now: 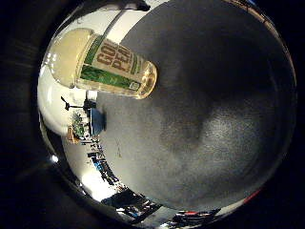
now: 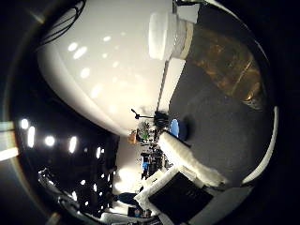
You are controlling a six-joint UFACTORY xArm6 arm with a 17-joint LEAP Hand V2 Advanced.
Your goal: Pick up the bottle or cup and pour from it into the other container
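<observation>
Dark grey counter (image 1: 214, 119) is filling most of what I'm seeing from the little-finger side, kind of a felt-looking matte surface, with a white wall and some cluttered room stuff sitting way off past its far edge.

Standing on that counter is a cup (image 1: 102, 62) with a green and cream label and a pale yellowish liquid in it. It's looking upright on the counter to me, near the edge where the grey is meeting the white background, and nothing is touching it as far as I can see.

From the thumb side I'm getting a bottle (image 2: 206, 49) with a white cap (image 2: 161, 35), brownish amber contents showing through the clear body. It's sitting close to my palm and taking up a decent chunk of that view, also over the grey counter. I can't tell if it's touching the cup, since the two aren't showing up together in either view.

My hand (image 2: 187, 164) is only peeking in as one white finger (image 2: 190, 161) and a black-and-white block by it, reaching out straight over the counter. It's looking relaxed and open, not wrapping around anything, and it's sitting apart from the bottle.
</observation>
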